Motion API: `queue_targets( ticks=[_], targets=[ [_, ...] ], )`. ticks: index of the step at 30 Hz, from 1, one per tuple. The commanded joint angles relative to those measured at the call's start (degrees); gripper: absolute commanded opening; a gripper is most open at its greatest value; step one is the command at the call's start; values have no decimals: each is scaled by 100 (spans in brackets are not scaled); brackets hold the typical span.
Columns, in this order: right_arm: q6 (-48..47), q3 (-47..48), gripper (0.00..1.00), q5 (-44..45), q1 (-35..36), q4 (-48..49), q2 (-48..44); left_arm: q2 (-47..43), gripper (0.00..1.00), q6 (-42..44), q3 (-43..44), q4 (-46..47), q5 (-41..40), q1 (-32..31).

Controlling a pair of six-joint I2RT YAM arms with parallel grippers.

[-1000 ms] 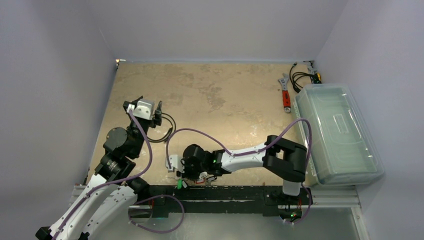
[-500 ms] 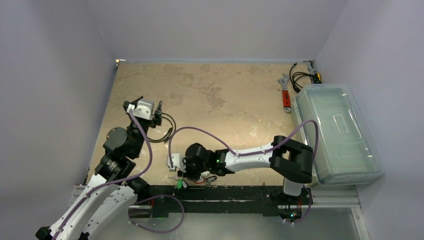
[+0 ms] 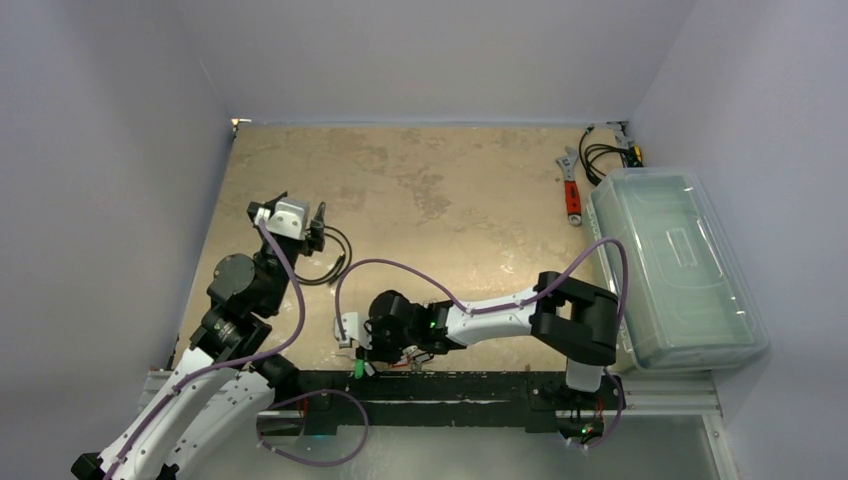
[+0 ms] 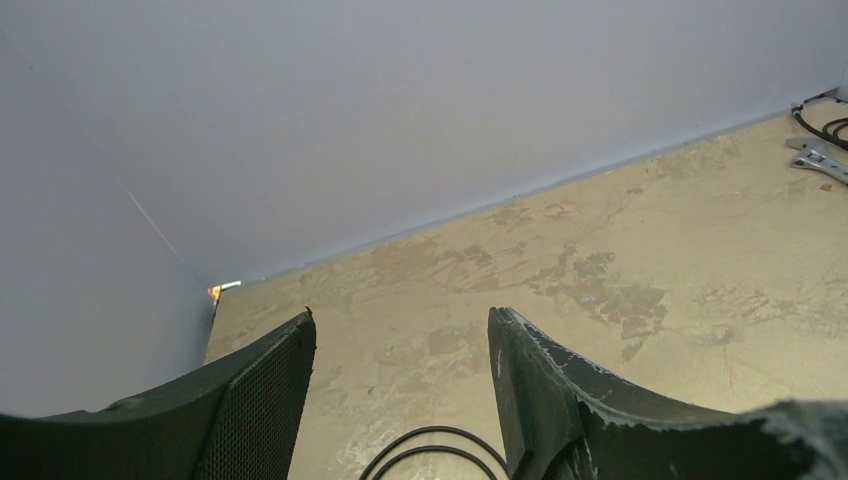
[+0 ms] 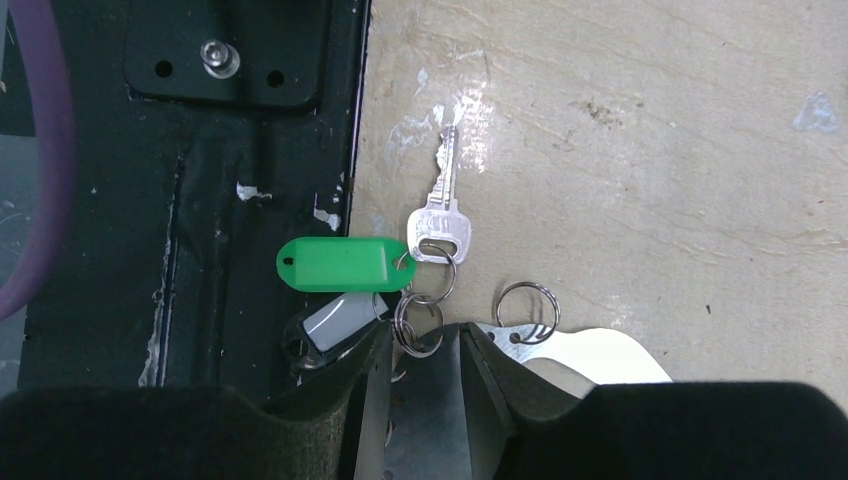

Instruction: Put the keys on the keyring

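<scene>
Picking up is judged the step in hand. A silvery key with a green plastic tag [image 5: 440, 225] is seen at the table's [image 5: 650, 150] near edge, beside the black rail [image 5: 250, 150]. The right gripper [image 5: 422, 375] is held narrowly parted at the small split rings [image 5: 415, 332]. Closing on a ring is called for next.

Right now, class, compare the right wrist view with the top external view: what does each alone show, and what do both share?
Only the right wrist view shows the silver key and the small split rings. Only the top external view shows the left gripper, the red-handled wrench and the clear box. Both show the right gripper, the green tag and the grey tag.
</scene>
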Motion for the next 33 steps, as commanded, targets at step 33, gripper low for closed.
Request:
queue_targets(
  ticks=[33],
  targets=[
    [292,245,0,-1076,-723,-346,-365,13,63,-108,15,116,76,87]
  ],
)
